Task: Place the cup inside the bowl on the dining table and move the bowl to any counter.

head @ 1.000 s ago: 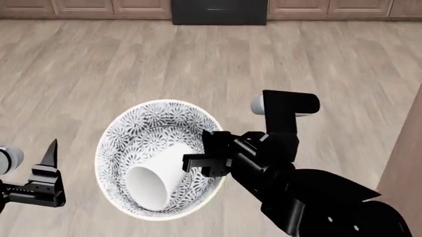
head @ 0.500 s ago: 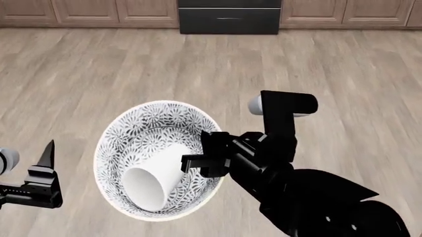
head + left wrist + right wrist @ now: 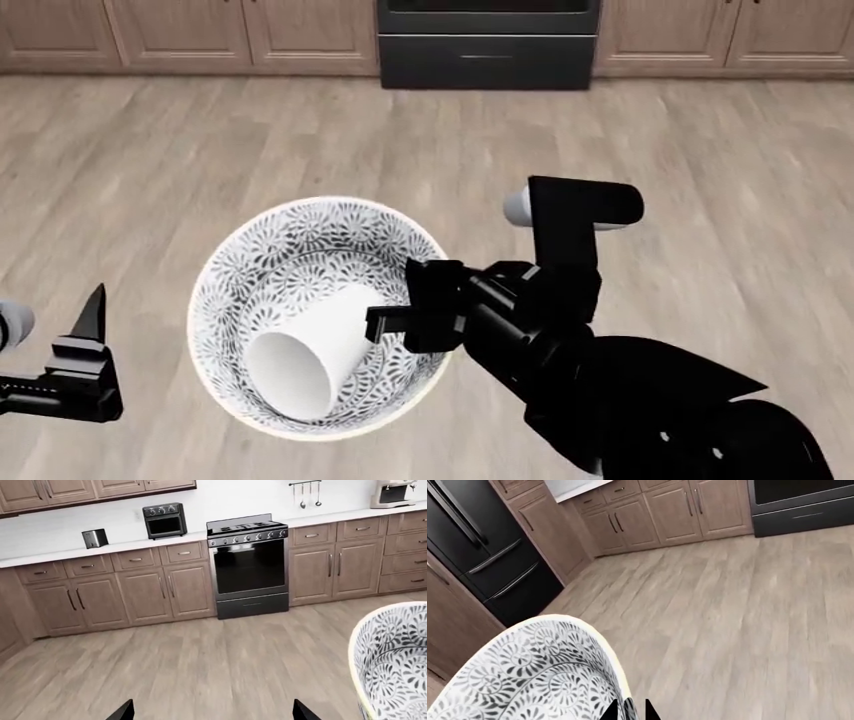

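Note:
The black-and-white leaf-patterned bowl (image 3: 300, 250) hangs above the wood floor, tipped slightly. My right gripper (image 3: 400, 318) is shut on its right rim. The white cup (image 3: 314, 355) lies on its side inside the bowl. In the right wrist view the two fingertips of the right gripper (image 3: 630, 711) pinch the bowl (image 3: 540, 675) wall at its pale rim. My left gripper (image 3: 213, 712) is open and holds nothing, to the left of the bowl (image 3: 393, 665). The white counter (image 3: 133, 544) runs over brown cabinets ahead. The dining table is out of view.
A black stove (image 3: 247, 565) stands in the middle of the cabinet row, also seen at the top of the head view as the stove (image 3: 487, 40). A toaster oven (image 3: 165, 520), a toaster (image 3: 95, 538) and a coffee machine (image 3: 393, 492) sit on the counter. A black fridge (image 3: 487, 555) stands beside the cabinets.
The stove and cabinets have slid down into the head view and shifted right, so the view has moved towards them. The bowl with the cup stays in the right gripper.

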Robot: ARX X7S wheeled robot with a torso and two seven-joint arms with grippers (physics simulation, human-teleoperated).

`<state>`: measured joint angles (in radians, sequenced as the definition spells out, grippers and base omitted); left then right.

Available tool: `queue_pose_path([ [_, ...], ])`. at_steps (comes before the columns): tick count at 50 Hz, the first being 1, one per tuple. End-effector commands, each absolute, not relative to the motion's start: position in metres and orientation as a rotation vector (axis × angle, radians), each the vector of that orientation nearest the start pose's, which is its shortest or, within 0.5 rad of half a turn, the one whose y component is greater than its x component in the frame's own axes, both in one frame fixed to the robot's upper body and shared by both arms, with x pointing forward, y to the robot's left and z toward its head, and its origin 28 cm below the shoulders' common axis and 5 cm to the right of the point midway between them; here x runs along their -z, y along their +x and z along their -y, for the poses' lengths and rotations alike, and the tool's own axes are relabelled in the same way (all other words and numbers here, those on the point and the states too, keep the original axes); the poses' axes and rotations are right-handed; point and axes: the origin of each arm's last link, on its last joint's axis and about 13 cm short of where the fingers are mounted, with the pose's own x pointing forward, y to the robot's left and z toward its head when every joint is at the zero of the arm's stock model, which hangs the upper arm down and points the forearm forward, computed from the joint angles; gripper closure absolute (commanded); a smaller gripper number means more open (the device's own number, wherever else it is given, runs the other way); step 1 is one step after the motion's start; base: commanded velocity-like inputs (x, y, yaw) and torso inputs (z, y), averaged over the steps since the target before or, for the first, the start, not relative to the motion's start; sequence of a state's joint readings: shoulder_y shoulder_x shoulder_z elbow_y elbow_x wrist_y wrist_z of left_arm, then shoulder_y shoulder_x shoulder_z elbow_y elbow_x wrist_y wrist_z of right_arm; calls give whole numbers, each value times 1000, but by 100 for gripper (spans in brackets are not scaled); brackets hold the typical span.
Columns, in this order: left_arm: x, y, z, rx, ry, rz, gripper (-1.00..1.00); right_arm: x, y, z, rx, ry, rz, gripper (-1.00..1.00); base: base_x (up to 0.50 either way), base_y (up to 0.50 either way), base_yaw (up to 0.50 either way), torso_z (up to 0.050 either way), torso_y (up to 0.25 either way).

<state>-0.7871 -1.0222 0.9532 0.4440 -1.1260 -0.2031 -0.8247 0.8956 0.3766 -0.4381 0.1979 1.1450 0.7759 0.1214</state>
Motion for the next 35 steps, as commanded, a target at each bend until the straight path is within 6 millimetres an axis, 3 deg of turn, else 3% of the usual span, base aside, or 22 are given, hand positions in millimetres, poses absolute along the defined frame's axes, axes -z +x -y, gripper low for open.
queue_pose_path([
  [1,-173,232,-257,18,133,-29,-100,-177,334,96,-524,322,-344,100,500,204,0,0,0],
  [21,-172,235,-255,21,134,-31,-100,-176,335,95,-525,327,-347,100,500,191,0,1,2],
  [35,-172,231,-259,20,132,-31,-100,-174,336,94,-526,325,-357,100,500,4,0,0,1],
])
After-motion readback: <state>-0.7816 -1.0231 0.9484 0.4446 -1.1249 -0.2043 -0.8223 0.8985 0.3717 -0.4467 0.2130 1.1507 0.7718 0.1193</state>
